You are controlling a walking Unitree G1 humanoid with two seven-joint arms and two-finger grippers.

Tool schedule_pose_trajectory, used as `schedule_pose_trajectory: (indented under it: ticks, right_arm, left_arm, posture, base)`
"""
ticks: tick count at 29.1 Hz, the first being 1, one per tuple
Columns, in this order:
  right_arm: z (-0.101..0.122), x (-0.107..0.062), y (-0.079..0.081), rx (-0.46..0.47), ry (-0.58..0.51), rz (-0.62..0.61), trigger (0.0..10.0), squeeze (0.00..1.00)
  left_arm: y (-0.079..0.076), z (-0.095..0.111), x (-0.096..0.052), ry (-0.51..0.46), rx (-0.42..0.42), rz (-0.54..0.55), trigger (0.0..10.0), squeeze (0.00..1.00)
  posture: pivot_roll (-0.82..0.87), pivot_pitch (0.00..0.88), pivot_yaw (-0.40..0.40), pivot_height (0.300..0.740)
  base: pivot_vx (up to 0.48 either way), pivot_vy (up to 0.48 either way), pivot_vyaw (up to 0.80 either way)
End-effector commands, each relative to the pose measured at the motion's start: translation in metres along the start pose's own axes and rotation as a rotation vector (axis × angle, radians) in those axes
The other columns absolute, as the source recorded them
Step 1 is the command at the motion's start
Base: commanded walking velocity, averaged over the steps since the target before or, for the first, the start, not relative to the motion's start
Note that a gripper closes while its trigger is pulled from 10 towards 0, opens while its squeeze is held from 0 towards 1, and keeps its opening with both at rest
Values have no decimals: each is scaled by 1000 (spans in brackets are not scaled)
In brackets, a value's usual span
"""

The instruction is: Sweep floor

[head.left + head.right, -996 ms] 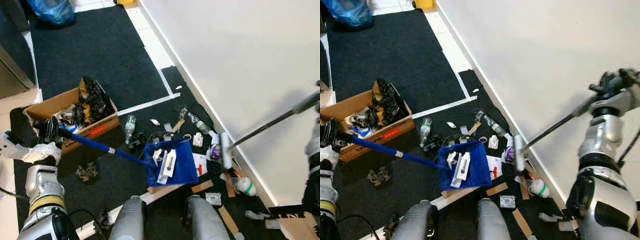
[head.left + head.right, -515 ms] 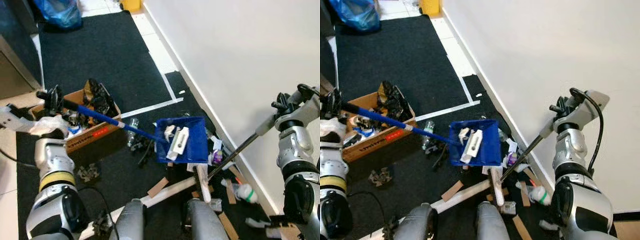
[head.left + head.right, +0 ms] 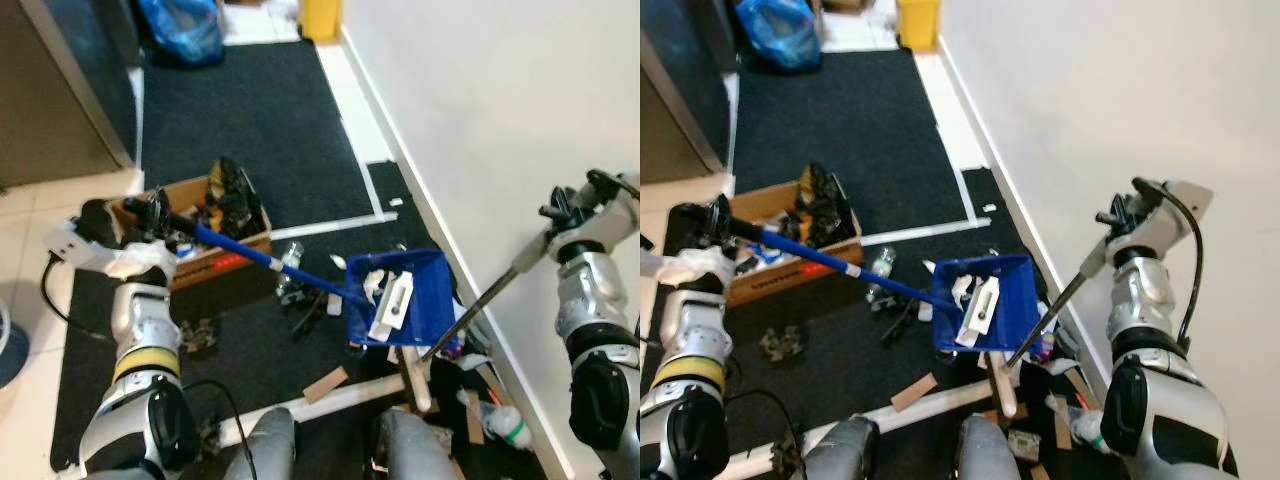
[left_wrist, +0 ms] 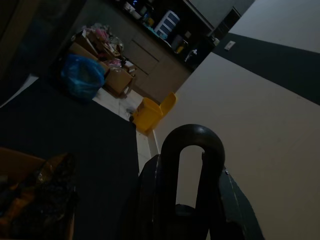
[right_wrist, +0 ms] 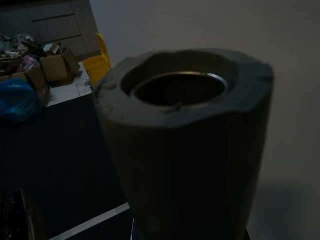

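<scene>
The left gripper (image 3: pixel 150 212) clamps the blue dustpan's (image 3: pixel 400 300) handle end, pan raised above the mat. The right gripper (image 3: pixel 1120 215), held high, grips the broom (image 3: pixel 1040 322) handle.

black mat (image 3: pixel 260 120) (box (image 3: pixel 190 240), litter (image 3: pixel 480 400))

Eye views bright, evenly lit, fairly sharp; white wall (image 3: pixel 500 110) slightly washed out. Both wrist views dim, murky; near broom handle end (image 5: pixel 182 145) blurred, out of focus.
</scene>
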State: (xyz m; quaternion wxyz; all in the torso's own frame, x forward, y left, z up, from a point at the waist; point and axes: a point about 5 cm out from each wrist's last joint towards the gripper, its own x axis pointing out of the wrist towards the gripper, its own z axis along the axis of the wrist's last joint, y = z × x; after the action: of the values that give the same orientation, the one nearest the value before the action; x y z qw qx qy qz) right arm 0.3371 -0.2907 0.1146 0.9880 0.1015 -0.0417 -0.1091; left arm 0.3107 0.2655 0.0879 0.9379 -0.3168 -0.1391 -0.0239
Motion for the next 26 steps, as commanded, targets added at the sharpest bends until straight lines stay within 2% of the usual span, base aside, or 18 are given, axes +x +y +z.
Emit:
schedule_pose_trajectory:
  ticks: [1, 8, 16, 26]
  right_arm:
    - [1, -3, -8, -1, -20, -33, 10000, 0]
    - [-10, -9, -6, 12, 5, -37, 10000, 0]
    - [-20, -9, 2, 23, 57, -13, 10000, 0]
    - [-22, -9, 8, 23, 69, 0, 10000, 0]
  left_arm:
    - [-14, -16, 7, 48, -47, -34, 10000, 0]
    - [-26, -31, 9, 89, -67, -68, 10000, 0]
    - [-29, -40, 5, 111, -76, -65, 10000, 0]
    - [-42, -49, 12, 140, -85, -92, 10000, 0]
  posture:
    - [141, 3, -59, 740]
    - [142, 8, -59, 740]
    - [139, 0, -68, 740]
    - [138, 0, -69, 740]
  base:
    - [0, 0, 638]
    - [0, 0, 639]
    - [0, 0, 639]
    - [0, 0, 646]
